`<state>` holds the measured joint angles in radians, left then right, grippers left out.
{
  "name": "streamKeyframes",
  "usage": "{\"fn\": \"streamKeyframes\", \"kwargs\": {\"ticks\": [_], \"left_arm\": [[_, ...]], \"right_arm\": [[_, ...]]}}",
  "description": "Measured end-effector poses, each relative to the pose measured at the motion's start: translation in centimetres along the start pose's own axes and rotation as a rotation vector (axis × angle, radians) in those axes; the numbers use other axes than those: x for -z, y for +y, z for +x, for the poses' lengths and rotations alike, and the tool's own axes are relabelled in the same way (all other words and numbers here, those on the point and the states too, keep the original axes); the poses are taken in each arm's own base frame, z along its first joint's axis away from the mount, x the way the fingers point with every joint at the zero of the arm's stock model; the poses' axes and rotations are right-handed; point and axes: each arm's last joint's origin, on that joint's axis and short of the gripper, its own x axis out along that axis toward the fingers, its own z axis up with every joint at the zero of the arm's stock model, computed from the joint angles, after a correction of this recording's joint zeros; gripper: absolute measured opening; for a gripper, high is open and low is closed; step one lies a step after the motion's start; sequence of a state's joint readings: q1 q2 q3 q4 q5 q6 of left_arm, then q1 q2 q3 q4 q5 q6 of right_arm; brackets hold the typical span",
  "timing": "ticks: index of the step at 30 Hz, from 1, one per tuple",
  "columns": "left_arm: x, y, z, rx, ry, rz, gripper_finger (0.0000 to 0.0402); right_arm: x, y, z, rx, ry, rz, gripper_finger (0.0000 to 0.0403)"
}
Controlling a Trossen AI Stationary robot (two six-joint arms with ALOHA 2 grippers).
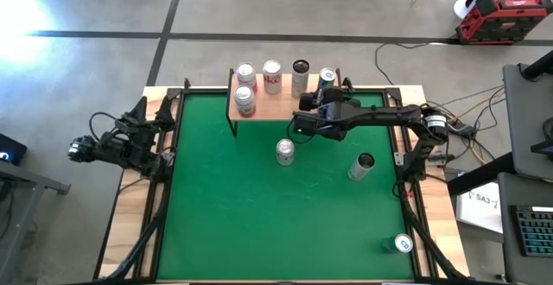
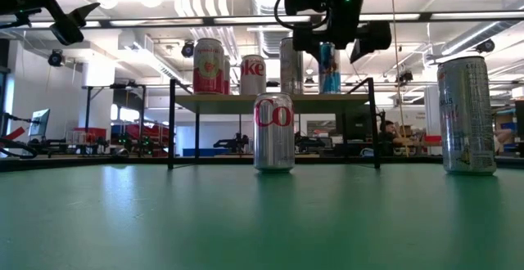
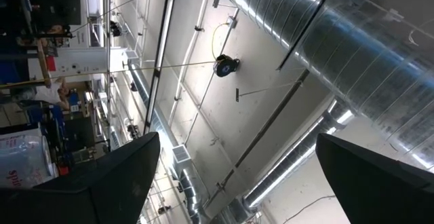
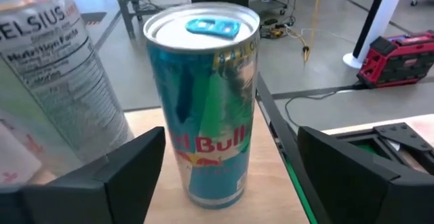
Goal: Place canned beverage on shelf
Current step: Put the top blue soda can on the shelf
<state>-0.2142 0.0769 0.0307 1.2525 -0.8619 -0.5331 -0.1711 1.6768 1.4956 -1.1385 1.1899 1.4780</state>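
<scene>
The teal Red Bull can [image 4: 203,102] stands upright on the shelf [image 1: 285,106], at its right end near the back edge, w/ a tall Celsius can [image 4: 51,75] just beside it, so the row fills from left to right and this one takes the last free spot. My right gripper [image 4: 227,176] sits around the can's lower half, fingers [image 4: 102,176] spread clear of both sides w/ daylight showing, not clamping; I judge that's bc the can already rests on its own base and doesn't need me. From the low view the can looks plumb, bottom flat on the board. Further left on the shelf are the Coke cans [image 1: 259,82], packed close, which is why I come in from the open right side. On the green mat [image 1: 225,216] below, a Diet Coke can [image 1: 285,152] stands just in front of the shelf, another can [image 1: 361,166] stands nearer the mat's right edge, one more [image 1: 403,243] sits off its front-right corner. My left gripper [image 1: 160,117] waits at the mat's left edge, jaws wide, pointed at the ceiling.
</scene>
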Motion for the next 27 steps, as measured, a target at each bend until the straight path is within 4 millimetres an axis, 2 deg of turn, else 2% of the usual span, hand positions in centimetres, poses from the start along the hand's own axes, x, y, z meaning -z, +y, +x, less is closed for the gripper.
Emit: {"fn": "streamKeyframes", "kwargs": {"ticks": [9, 18, 27], "left_arm": [[0.0, 0.0, 0.0, 0.0, 0.001, 0.001, 0.038], [0.0, 0.0, 0.0, -0.001, 0.002, 0.002, 0.038], [0.0, 0.0, 0.0, -0.002, 0.002, 0.003, 0.038]], "right_arm": [[0.0, 0.0, 0.0, 0.0, 0.007, 0.002, 0.0363], [-0.4, 0.1, 0.7, 0.017, -0.048, 0.015, 0.0364], [-0.6, 0.6, 2.3, 0.043, -0.06, -0.004, 0.0364]]}}
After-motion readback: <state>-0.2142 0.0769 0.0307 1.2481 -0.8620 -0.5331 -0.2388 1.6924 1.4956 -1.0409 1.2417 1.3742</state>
